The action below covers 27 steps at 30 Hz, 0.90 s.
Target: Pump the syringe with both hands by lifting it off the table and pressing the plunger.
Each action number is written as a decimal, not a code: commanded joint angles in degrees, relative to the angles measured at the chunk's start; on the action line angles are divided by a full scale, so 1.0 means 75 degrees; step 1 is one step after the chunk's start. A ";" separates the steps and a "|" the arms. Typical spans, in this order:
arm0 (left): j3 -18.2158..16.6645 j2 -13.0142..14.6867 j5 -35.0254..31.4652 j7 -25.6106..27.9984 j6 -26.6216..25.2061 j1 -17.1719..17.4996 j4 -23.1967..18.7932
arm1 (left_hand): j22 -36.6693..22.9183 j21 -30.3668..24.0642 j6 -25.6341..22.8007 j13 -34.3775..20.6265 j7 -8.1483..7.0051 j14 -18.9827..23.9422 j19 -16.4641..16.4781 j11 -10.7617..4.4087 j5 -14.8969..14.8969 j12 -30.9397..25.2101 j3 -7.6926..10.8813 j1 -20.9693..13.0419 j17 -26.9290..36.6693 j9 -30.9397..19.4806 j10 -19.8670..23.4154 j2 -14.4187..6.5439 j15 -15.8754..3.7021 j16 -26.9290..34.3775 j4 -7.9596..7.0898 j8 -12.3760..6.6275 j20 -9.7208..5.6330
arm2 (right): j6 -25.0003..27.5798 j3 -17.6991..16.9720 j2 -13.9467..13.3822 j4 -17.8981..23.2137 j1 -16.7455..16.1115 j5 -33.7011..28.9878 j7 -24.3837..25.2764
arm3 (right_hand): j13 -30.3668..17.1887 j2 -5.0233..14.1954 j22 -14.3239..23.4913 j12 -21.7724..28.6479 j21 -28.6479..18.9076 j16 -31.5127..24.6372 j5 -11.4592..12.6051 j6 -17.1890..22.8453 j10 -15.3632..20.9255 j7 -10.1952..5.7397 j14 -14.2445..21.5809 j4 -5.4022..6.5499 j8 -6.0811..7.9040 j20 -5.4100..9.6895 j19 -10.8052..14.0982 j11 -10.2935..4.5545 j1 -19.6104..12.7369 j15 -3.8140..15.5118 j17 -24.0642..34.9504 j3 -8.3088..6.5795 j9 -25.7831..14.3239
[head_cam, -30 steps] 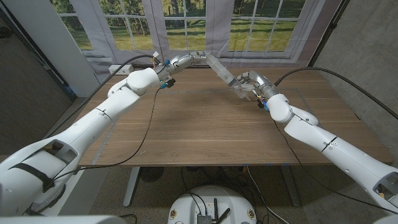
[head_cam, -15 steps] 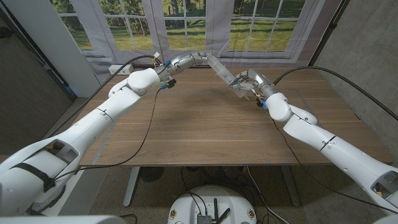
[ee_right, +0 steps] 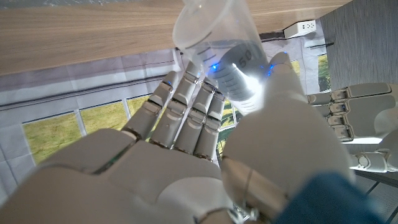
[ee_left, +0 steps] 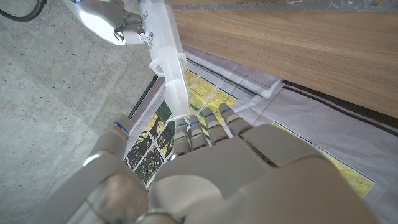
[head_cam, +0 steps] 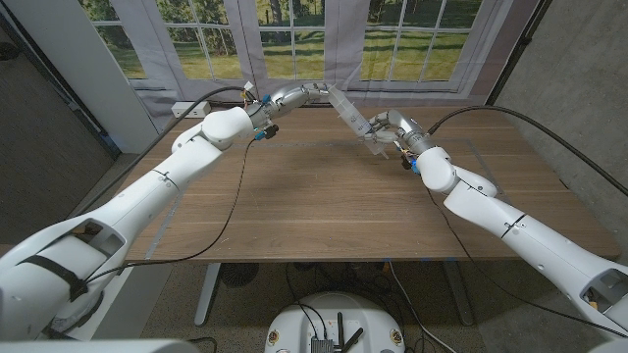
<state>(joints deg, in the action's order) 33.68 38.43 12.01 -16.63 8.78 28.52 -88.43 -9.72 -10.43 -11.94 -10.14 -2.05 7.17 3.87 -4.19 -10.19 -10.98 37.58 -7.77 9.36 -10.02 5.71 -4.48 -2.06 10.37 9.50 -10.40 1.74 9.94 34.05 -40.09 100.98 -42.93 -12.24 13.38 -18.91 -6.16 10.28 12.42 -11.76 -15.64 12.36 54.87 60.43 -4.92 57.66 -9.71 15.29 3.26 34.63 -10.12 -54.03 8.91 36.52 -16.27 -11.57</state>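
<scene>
The syringe [head_cam: 349,110] was up in the air, over the far part of the wooden surface [head_cam: 324,196], near the top middle of the head view. It was tilted. Its long line ran from the upper left down to the lower right.

The right hand [head_cam: 390,132] held the fat clear barrel at the lower right end. In the right wrist view its fingers [ee_right: 186,102] were wrapped around the barrel, with the thumb on the other side.

The left hand [head_cam: 292,95] was at the upper left end, where the plunger [ee_left: 176,93] stuck out. In the left wrist view the flat plunger end sat right at the left fingers [ee_left: 208,121], which were close together. I could not tell if they squeezed it or just touched it.

I think the left hand should push the plunger along the long line, toward the right hand.
</scene>
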 commanded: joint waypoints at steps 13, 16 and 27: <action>-0.0019 0.0067 0.0030 -0.0066 -0.0037 0.0055 -0.0081 | -0.0022 -0.0068 -0.0051 -0.0007 0.0028 0.0032 0.0034 0.0029 0.0007 0.0004 0.0005 -0.0037 0.0020 -0.0015 0.0022 -0.0122 -0.0327 -0.0029 0.0018 -0.0013 -0.0052 | -0.0083 0.0084 0.0173 -0.0126 0.0053 -0.0003 0.0071 | -0.0033 0.1788 0.0010 0.0001 -0.0058 0.0004 0.0067 0.0724 0.0222 -0.0625 0.0094 0.0027 0.0021 0.1104 0.0058 -0.0155 -0.1906 0.0656 0.0054 -0.0051 -0.0020; -0.0009 0.0051 0.0044 -0.0091 -0.0027 0.0041 -0.0052 | -0.0022 -0.0067 -0.0051 -0.0007 0.0024 0.0034 0.0032 0.0034 0.0006 0.0005 0.0006 -0.0041 0.0020 -0.0015 0.0021 -0.0126 -0.0325 -0.0029 0.0018 -0.0013 -0.0049 | -0.0083 0.0083 0.0198 -0.0145 0.0060 0.0006 0.0088 | -0.0036 0.1784 0.0010 0.0001 -0.0060 0.0014 0.0067 0.0717 0.0223 -0.0628 0.0083 0.0026 0.0016 0.1104 0.0062 -0.0154 -0.1908 0.0655 0.0056 -0.0052 -0.0020; 0.0058 -0.0015 0.0047 -0.0197 0.0003 -0.0047 0.0073 | -0.0022 -0.0069 -0.0056 -0.0007 0.0026 0.0025 0.0038 0.0036 0.0006 0.0007 0.0008 -0.0052 0.0020 -0.0015 0.0017 -0.0138 -0.0318 -0.0032 0.0019 -0.0014 -0.0052 | -0.0158 0.0102 0.0248 -0.0238 0.0135 0.0014 0.0094 | -0.0040 0.1783 0.0011 -0.0009 -0.0068 0.0018 0.0068 0.0703 0.0212 -0.0610 0.0093 0.0029 0.0004 0.1100 0.0079 -0.0151 -0.1908 0.0656 0.0073 -0.0049 -0.0019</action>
<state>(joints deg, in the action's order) 33.62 38.76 12.23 -17.35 8.61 28.83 -88.72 -9.72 -10.43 -12.08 -10.14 -2.04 7.17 3.87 -4.19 -10.19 -10.98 37.58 -8.08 9.36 -10.02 5.71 -4.79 -2.06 10.14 9.50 -10.40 1.74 9.15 34.64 -38.64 99.80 -42.43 -12.30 14.03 -19.01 -6.62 10.27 12.35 -11.76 -15.64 12.53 54.97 60.43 -4.81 58.00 -9.71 14.89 3.26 34.63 -10.12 -54.50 9.25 36.80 -16.28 -11.63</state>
